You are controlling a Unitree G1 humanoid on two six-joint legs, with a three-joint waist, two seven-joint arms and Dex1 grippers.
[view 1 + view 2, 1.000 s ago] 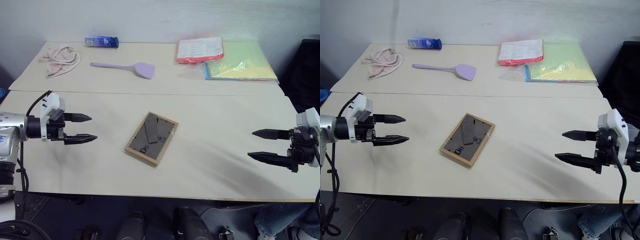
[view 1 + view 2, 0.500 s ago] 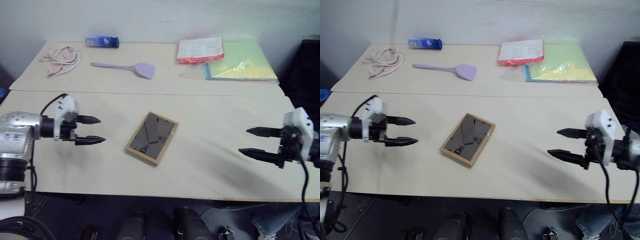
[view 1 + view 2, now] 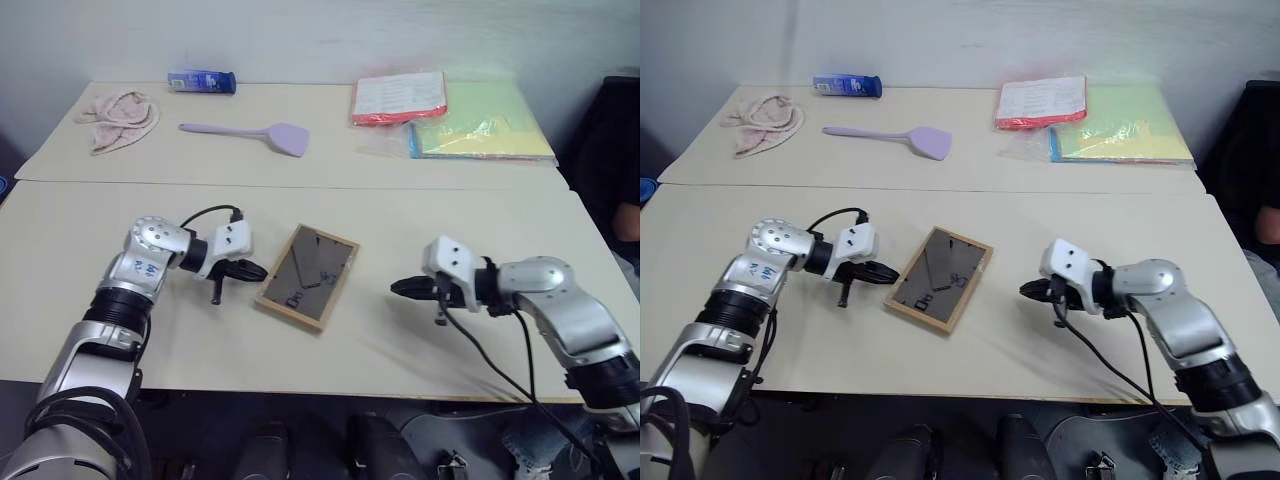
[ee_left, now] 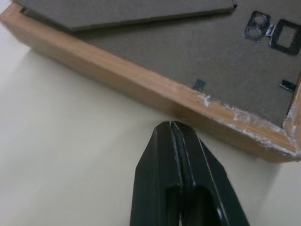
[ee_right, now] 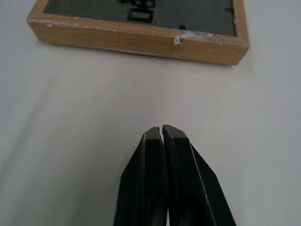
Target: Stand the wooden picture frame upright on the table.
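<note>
**Both grippers closed, flanking the face-down frame**

Nearest the robot, the two arms reach in over the front section of the table (image 3: 90,215) from either side. The left gripper (image 3: 256,269) has its two black fingers pressed together into a single point, and that point sits just beside the frame's left long edge; in the left wrist view the tip (image 4: 171,126) looks to be at the wood, though whether it actually touches I cannot tell. The right gripper (image 3: 398,288) is likewise pressed shut, holding nothing, and stands clearly apart from the frame, with bare tabletop between its tip (image 5: 159,131) and the wooden edge.

Between them lies the wooden picture frame (image 3: 308,277), flat on the table with its dark grey back up and the easel stand folded against it. Its long axis runs diagonally, from the near left to the far right, so the left gripper faces a long side while the right gripper points toward the frame's right long side near its middle. The left arm is plainly the nearer of the two.

My reading is that the frame has yet to be lifted. With both sets of fingers shut, the likely next move is a push or pry at an edge; a grasp would need the fingers to spread first.

Farther back, on the rear section, lie a purple spatula (image 3: 246,132), a pink cloth (image 3: 121,114), a blue tube (image 3: 202,81), and red and yellow-green folders (image 3: 448,113).
</note>
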